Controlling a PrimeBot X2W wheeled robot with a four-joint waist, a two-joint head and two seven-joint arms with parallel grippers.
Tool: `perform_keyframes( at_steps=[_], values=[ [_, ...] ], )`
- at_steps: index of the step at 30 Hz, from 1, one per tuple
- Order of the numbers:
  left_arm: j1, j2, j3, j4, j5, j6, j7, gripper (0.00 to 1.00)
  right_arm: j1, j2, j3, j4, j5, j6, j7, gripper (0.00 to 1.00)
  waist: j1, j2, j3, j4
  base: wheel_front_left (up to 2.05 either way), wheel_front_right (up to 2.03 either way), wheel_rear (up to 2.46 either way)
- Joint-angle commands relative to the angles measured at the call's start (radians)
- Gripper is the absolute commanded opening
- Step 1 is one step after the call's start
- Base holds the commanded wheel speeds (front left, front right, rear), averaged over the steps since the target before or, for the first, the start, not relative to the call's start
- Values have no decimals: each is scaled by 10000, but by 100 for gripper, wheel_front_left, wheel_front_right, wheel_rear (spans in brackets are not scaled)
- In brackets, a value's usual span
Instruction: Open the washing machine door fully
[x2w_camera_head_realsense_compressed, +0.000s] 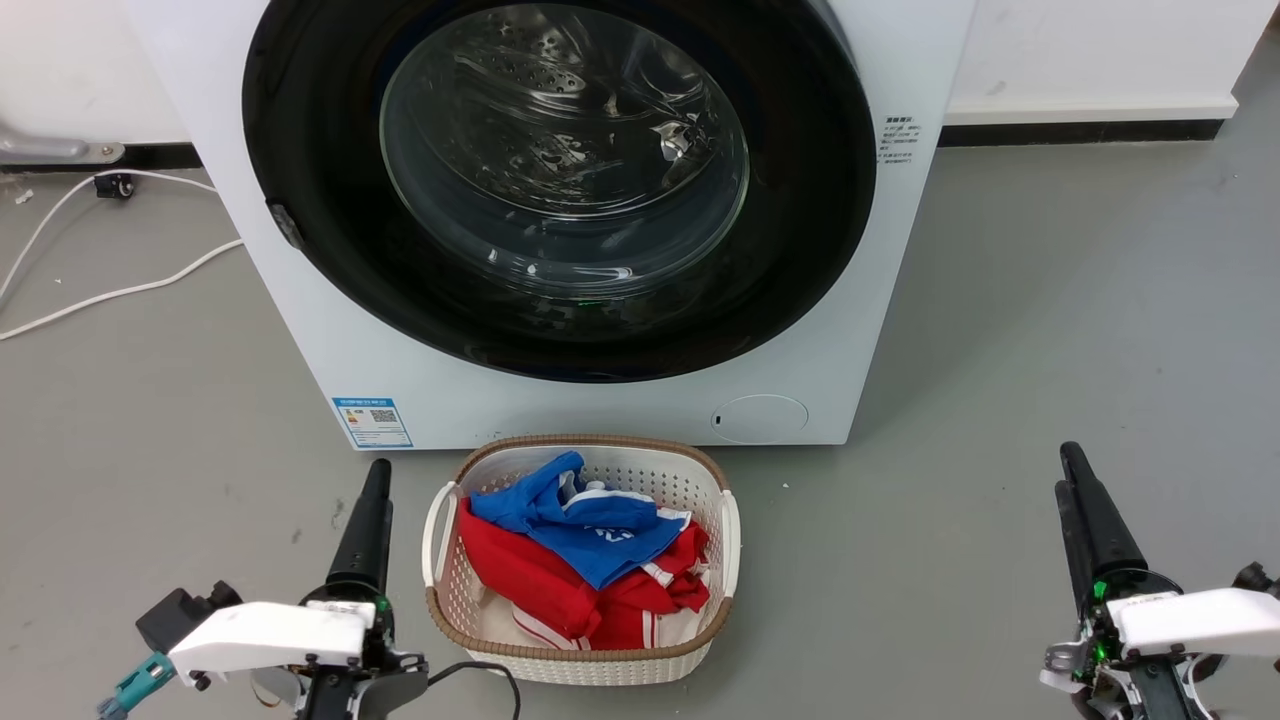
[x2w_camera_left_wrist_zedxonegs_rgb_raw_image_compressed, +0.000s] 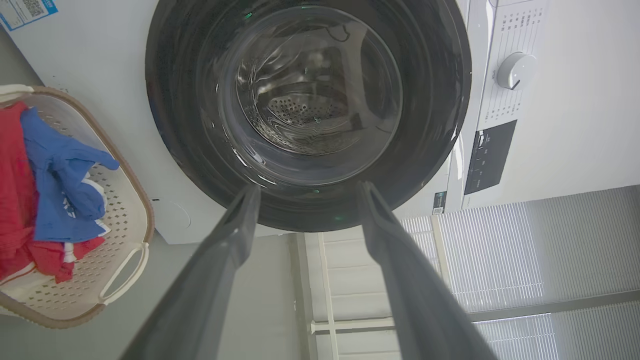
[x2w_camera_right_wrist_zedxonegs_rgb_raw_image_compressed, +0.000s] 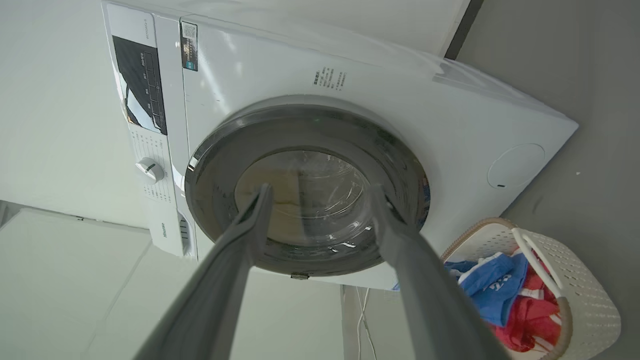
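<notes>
Grey floor (x2w_camera_head_realsense_compressed: 1050, 300), white wall (x2w_camera_head_realsense_compressed: 1100, 50), black skirting (x2w_camera_head_realsense_compressed: 1080, 132).

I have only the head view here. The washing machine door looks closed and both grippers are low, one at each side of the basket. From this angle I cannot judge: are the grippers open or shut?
Observer: Both are open. In the wrist views the left gripper and the right gripper each have fingers spread, with nothing between.
Operator: Thank you. Is the door closed all around?
Observer: The right wrist view sees the washing machine door from the side; its rim lies against the washing machine, with no gap that I can see.
Operator: What is above the door? My view cuts it.
Observer: A white dial beside a black display panel.
</notes>
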Motion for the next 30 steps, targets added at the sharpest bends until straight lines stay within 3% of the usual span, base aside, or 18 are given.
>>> perform_keyframes(
  at_steps=[1, 15, 30],
  values=[
    [-146, 27, -122, -239, 489, -2, -108, 100, -106, -94, 67, -288, -491, 16, -104, 100, 0, 0, -1, 7, 0, 0, 0],
    [-214, 154, -799, -458, 4789, 163, -739, 100, 6, -274, 311, -772, -4272, 18, -562, 100, 0, 0, 2, 77, 0, 0, 0],
    [-348, 487, -1506, -394, 7489, 511, -1239, 100, 209, -472, 442, -1293, -6859, 20, -380, 100, 0, 0, -14, 114, 0, 0, 0]
  ],
)
